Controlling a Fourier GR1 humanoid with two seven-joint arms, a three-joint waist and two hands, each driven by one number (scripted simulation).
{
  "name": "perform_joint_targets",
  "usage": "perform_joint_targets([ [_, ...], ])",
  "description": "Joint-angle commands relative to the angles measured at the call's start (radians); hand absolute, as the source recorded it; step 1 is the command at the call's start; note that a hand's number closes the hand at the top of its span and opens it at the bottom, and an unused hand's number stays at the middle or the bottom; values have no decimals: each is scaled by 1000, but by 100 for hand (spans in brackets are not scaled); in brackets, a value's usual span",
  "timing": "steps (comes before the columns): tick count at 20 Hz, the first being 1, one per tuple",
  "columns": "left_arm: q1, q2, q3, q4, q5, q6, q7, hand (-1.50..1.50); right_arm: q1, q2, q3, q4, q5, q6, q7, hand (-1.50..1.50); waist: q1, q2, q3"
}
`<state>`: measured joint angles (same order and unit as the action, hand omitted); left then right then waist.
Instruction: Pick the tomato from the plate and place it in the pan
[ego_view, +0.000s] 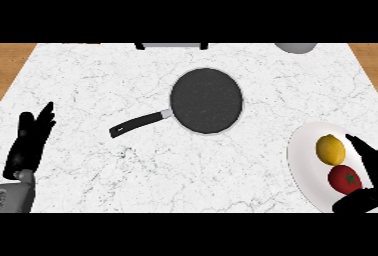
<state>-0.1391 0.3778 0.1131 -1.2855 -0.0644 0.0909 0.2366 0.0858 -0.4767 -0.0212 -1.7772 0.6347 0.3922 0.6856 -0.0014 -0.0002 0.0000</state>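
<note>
So, standing by the counter (111, 165), which is white marble with wooden strips showing at both sides; the pan (207, 101) sits roughly in the middle, dark and round, with its black handle (140, 123) sticking out toward the lower left; nothing lies inside it. Up at the far edge there's a grey boxy thing (171, 45) with dark ends, cut off so I can't tell what it is, and a pale rounded object (297, 47) toward the far right, also cut off.

Over on the right is the white plate (303, 155), partly running out of view; on it a yellow lemon (331, 149) sits just behind the tomato (345, 179), the two nearly touching; tomato is red with a little green stem spot, and it's on the plate, well apart from the pan; bare counter lies between plate and pan, nothing blocking that stretch.

Right hand (367, 165) is over the plate's right side; fingers spread fairly wide, one stretching up beside the lemon, the thumb part curving under the tomato; it brackets the tomato but isn't closed round it; whether it actually touches, I can't tell.

Left hand (31, 142) rests open at the left edge, fingers pointing up, holding nothing.
</note>
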Motion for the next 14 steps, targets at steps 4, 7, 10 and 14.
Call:
perform_joint_targets([
  [4, 58, 16, 56, -40, 11, -77, -27, 0, 19, 26, -58, 29, 32, 44, -72, -150, 1, -1, 0],
  [7, 17, 10, 79, 18, -4, -78, -49, 0, 2, 36, -78, 31, 44, 79, -63, -150, -1, 0, 0],
  [10, 31, -38, 44, -59, -41, -25, 11, 0, -11, 27, -98, 176, 82, 17, -154, -150, 1, 0, 0],
  [14, 3, -26, 71, -30, -29, -64, 33, 0, -22, 48, -79, 211, 138, 13, -152, -150, 0, 0, 0],
])
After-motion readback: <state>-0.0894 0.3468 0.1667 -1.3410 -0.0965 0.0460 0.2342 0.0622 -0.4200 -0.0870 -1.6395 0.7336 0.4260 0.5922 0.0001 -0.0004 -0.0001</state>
